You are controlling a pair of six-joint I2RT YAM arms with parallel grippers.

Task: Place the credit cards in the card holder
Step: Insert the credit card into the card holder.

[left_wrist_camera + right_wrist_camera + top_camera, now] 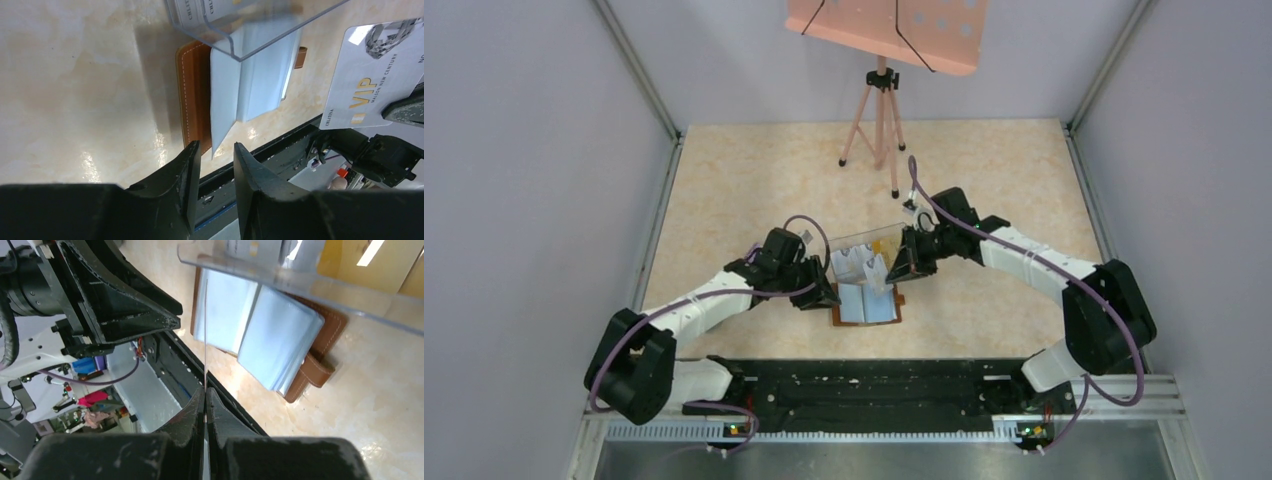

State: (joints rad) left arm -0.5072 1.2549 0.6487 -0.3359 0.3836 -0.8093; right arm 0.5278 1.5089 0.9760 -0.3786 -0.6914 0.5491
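The card holder (866, 305) lies open on the counter (754, 180), in the middle and toward the near edge. Its brown leather faces down, its pale clear pockets (277, 337) are fanned upward, and its snap tab (315, 372) sticks out on the right side. Just beyond it stands a clear plastic box (864, 252), whose near wall overlaps the holder's far edge in both wrist views; whether the two touch cannot be told. More credit cards stand in the box, whitish ones (192, 11) to the left and orange-yellow ones (347, 260) to the right. The right arm (1024, 262) reaches in from the right, and the right jaws are pressed together on one whitish card (367, 75) with gold "VIP" lettering, held on edge in the air above the holder's open pockets. The left arm (714, 300) comes in from the left, and the left jaws stand partly spread with nothing between them, low beside the holder's left edge. A pink tripod (879, 120) stands at the far middle of the counter.
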